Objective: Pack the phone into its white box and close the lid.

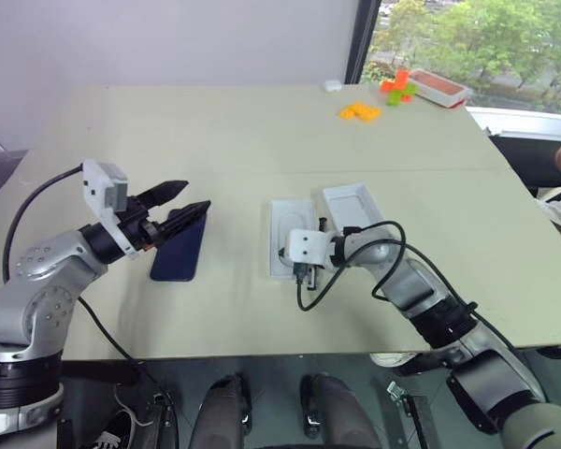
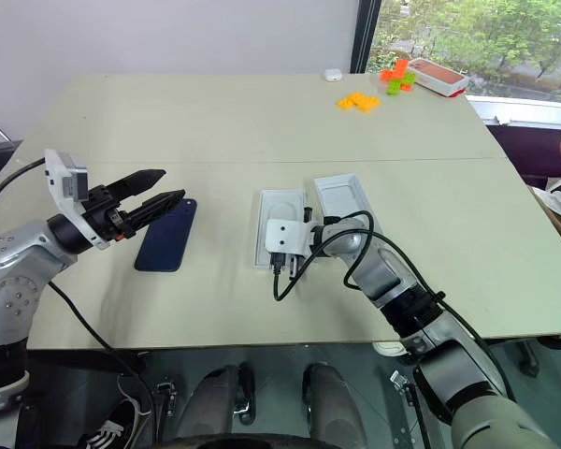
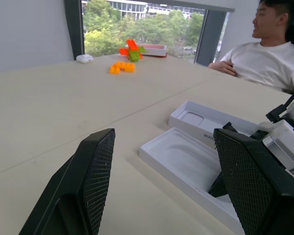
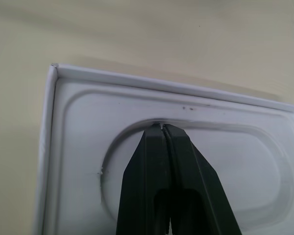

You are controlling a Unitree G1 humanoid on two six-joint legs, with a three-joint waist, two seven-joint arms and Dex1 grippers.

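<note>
The left gripper sits in the left-centre of the left eye view, its two black fingers spread well apart with nothing between them. It hovers above the upper end of the phone, a dark navy slab lying flat on the beige table; whether the lower finger touches the phone cannot be told from here. In the left wrist view the two finger pads stand wide on either side of the frame, framing open table.

The right gripper has its fingers pressed together, holding nothing. In the right wrist view the joined tips rest in the rounded recess of a thin white insert, at the recess's curved edge. In the head views this insert sits in a white tray just right of centre, with the gripper's wrist block over its lower end.

Just beside it on the right, edge to edge or nearly so, lies a second white tray, open side up, angled slightly away. Which of these two is the white box and which the lid cannot be told from these views.

The phone lies well apart from both trays, to their left.

At the upper right of the frame are orange blocks and a red-and-white container. A person in a white shirt sits at the table's far right edge.
</note>
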